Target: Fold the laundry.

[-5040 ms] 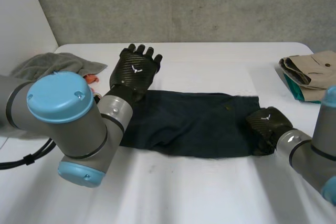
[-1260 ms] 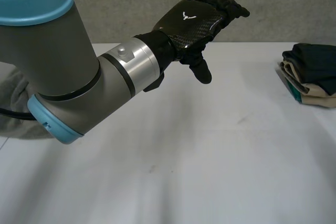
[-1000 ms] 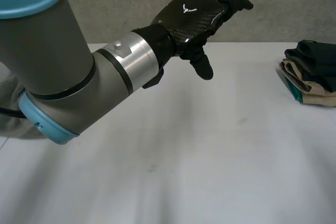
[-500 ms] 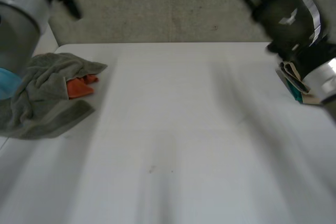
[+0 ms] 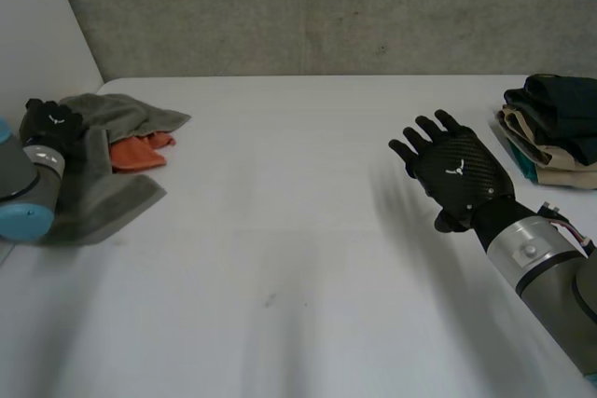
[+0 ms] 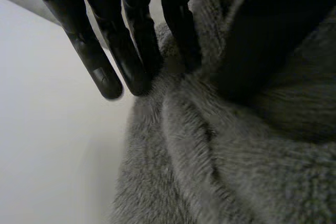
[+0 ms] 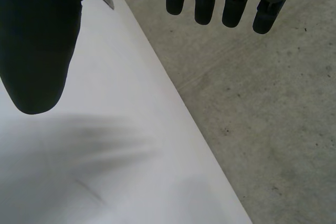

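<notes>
While the left hand (image 5: 51,123) lays straight fingers (image 6: 100,69) on the grey towel (image 5: 112,202) at nine o'clock of the surface (image 5: 298,230), it should pinch one edge cleanly; the right hand (image 5: 457,174) hovers open-fingered at three o'clock

Left robot hand (image 5: 51,125) on grey towel (image 5: 121,195), right robot hand (image 5: 454,171) spread over white table (image 5: 298,267), folded stack (image 5: 557,132) near it

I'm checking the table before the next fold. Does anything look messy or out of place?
Only the grey towel: it lies crumpled at the left edge of the table with an orange cloth poking out beside it, unlike the neat stack of folded clothes on the right. Nothing looks spilled or damaged.
</notes>
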